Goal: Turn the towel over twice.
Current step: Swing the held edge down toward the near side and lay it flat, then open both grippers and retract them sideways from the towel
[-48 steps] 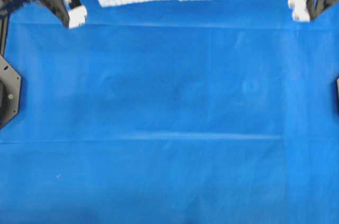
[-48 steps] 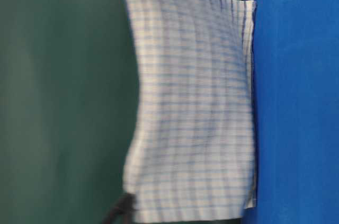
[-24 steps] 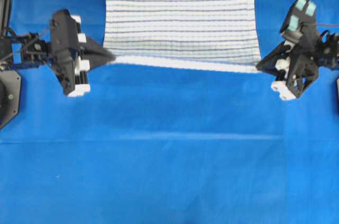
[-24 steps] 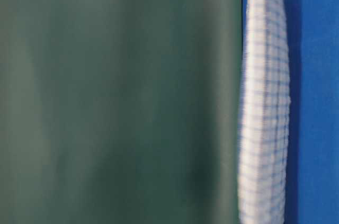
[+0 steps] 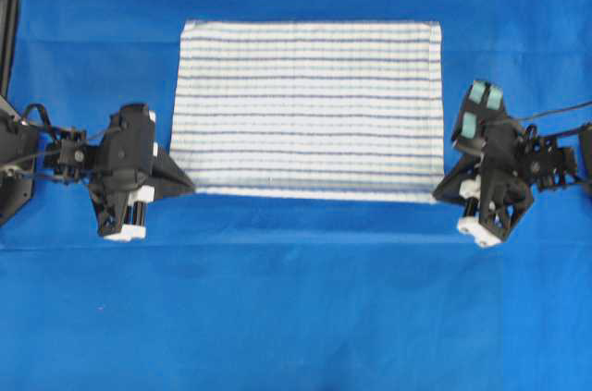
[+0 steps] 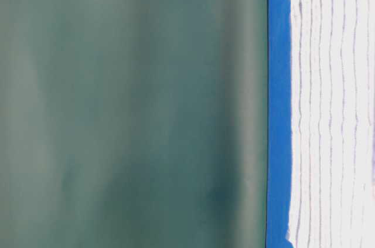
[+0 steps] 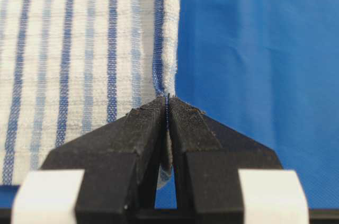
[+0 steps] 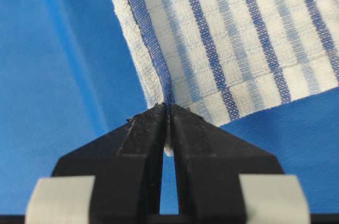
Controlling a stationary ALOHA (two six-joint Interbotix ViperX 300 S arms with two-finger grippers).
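Lying spread flat on the blue counter (image 5: 296, 317), the towel (image 5: 305, 109) shows its striped face upward, hems straight. The left hand (image 5: 190, 189) is clamped on its near left corner, the right hand (image 5: 438, 197) pinched closed on its near right corner, each holding the hem between closed fingertips (image 7: 153, 115)

Blue table cover (image 5: 296, 317) w/ faint creases; dark green wall (image 6: 129, 107) behind.
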